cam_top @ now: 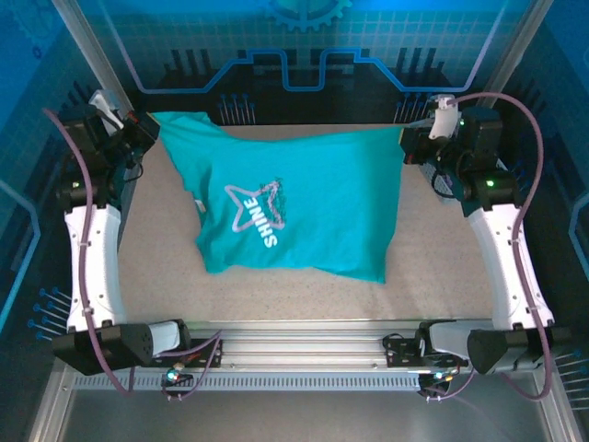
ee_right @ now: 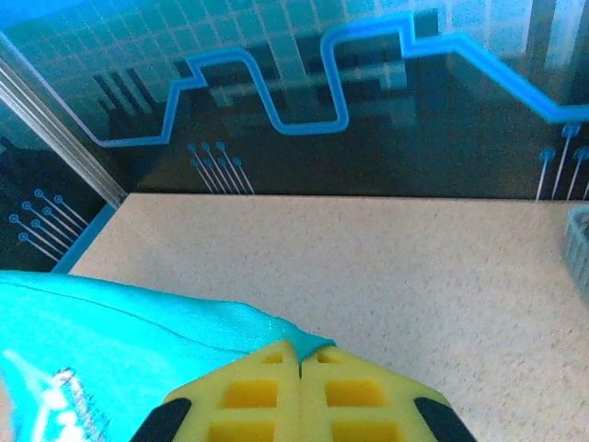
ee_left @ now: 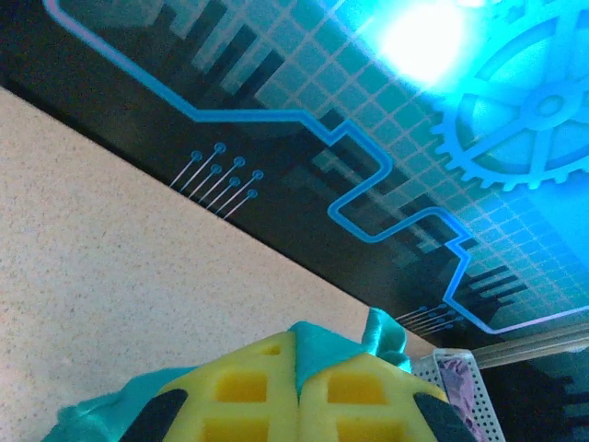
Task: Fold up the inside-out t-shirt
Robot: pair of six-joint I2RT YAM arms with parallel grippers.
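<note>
We hold the t-shirt (cam_top: 304, 207) by its two far corners. The left end effector (cam_top: 145, 138) is clamped tight on bunched teal cloth, and the right end effector (cam_top: 412, 145) is pinched closed on the opposite corner's edge. The shirt spreads over the tabletop (cam_top: 442, 276) between the arms, its long axis running left to right and its body trailing toward the arm bases, so neither arm is nearer. We cannot make out the sleeves or neck tag, and the near hem looks tucked under.
</note>
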